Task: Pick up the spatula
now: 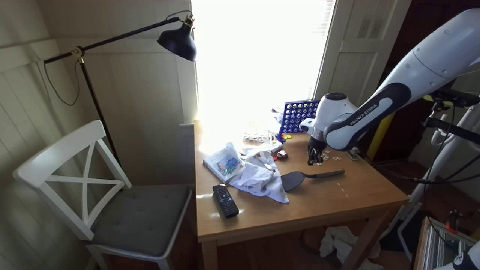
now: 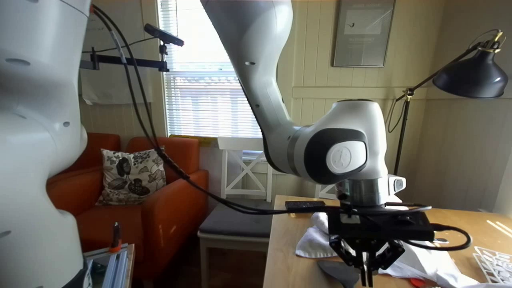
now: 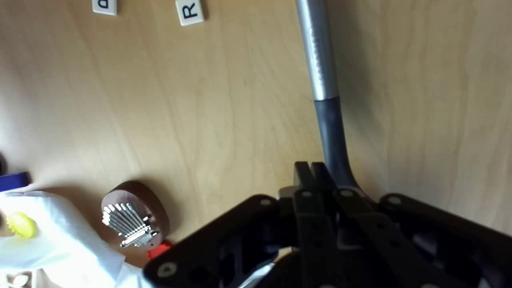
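Note:
The spatula (image 1: 293, 181) lies on the wooden table, its dark flat head at the edge of a white cloth and its handle pointing away from the cloth. In an exterior view only part of its head (image 2: 339, 272) shows, partly behind the fingers. In the wrist view its grey handle and dark neck (image 3: 331, 128) show; the head is hidden under the gripper. My gripper (image 3: 311, 167) is shut, its fingertips nearly touching with nothing visible between them. It is above the table, with the neck just beside the fingertips in the wrist view. The gripper also shows in both exterior views (image 1: 314, 162) (image 2: 366, 279).
A white cloth (image 1: 257, 180), a book (image 1: 224, 165) and a black remote (image 1: 225, 201) lie on the table. A blue grid rack (image 1: 298, 117) stands at the back. A small thumb piano (image 3: 134, 216) and letter tiles (image 3: 189, 12) lie near the spatula. A chair (image 1: 140, 221) stands beside the table.

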`<action>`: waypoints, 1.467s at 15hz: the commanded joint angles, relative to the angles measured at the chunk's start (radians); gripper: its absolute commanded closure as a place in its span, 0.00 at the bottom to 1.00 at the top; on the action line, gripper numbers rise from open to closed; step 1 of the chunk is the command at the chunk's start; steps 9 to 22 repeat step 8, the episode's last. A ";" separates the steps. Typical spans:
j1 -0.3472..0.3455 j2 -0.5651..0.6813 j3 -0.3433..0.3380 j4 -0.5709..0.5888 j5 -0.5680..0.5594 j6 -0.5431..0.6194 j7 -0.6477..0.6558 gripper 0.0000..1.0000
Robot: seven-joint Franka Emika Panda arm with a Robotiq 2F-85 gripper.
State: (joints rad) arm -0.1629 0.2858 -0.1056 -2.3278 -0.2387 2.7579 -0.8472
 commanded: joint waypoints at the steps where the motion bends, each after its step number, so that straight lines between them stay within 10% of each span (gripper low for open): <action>1: -0.051 -0.032 0.043 -0.035 0.033 -0.033 -0.095 0.61; 3: -0.031 -0.010 0.023 -0.010 0.004 -0.025 -0.046 0.48; 4: -0.033 -0.009 0.023 -0.012 0.004 -0.026 -0.048 0.67; 7: -0.033 -0.008 0.024 -0.011 0.004 -0.025 -0.048 0.48; 22: -0.033 -0.008 0.024 -0.011 0.004 -0.025 -0.048 0.48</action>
